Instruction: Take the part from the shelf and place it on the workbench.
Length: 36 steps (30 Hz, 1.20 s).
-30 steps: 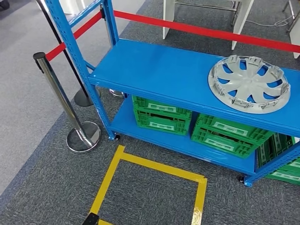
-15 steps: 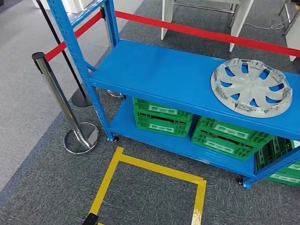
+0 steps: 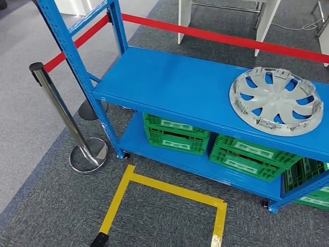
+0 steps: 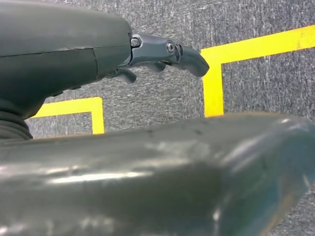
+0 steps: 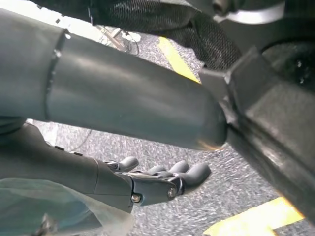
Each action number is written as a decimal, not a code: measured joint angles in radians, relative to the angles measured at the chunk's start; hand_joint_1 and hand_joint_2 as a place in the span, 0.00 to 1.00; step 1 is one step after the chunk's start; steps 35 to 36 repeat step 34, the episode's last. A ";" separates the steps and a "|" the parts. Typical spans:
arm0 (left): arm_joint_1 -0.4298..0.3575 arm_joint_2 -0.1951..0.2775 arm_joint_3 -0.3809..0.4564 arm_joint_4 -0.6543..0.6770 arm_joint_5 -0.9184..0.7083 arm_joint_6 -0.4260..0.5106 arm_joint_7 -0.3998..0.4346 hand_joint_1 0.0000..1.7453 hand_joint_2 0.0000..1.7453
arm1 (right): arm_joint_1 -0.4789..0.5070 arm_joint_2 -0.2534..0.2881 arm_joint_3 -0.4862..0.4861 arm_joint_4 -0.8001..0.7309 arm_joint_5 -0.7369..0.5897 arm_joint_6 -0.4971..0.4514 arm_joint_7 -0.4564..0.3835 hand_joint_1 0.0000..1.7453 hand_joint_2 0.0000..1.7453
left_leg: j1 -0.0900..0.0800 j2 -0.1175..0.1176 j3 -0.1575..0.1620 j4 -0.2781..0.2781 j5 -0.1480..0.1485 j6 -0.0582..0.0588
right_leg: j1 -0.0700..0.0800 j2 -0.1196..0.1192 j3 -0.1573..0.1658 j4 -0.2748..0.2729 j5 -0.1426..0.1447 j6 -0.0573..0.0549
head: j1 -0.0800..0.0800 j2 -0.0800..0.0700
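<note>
A grey plastic wheel cover (image 3: 276,100) lies flat on the right part of the blue shelf's upper deck (image 3: 175,87). In the left wrist view my left hand (image 4: 163,54) hangs over grey carpet with its fingers stretched out and nothing in them. In the right wrist view my right hand (image 5: 163,179) hangs over the carpet too, fingers extended and holding nothing.
Green crates (image 3: 176,134) stand on the shelf's lower deck. A chrome stanchion (image 3: 62,113) with a red belt (image 3: 217,36) stands left of the shelf. Yellow tape (image 3: 163,188) marks a square on the carpet in front of the shelf.
The camera has shifted, so the whole scene sits slightly differently in the picture. The wheel cover has stayed in place on the shelf.
</note>
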 joint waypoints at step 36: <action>0.001 -0.001 0.000 0.000 -0.003 -0.001 0.000 0.00 0.00 | -0.003 0.015 -0.001 0.028 -0.006 0.011 -0.001 0.00 0.00 | 0.003 -0.004 -0.075 0.176 -0.085 -0.012 | -0.001 -0.004 0.018 -0.001 -0.015 -0.017 | -0.014 0.000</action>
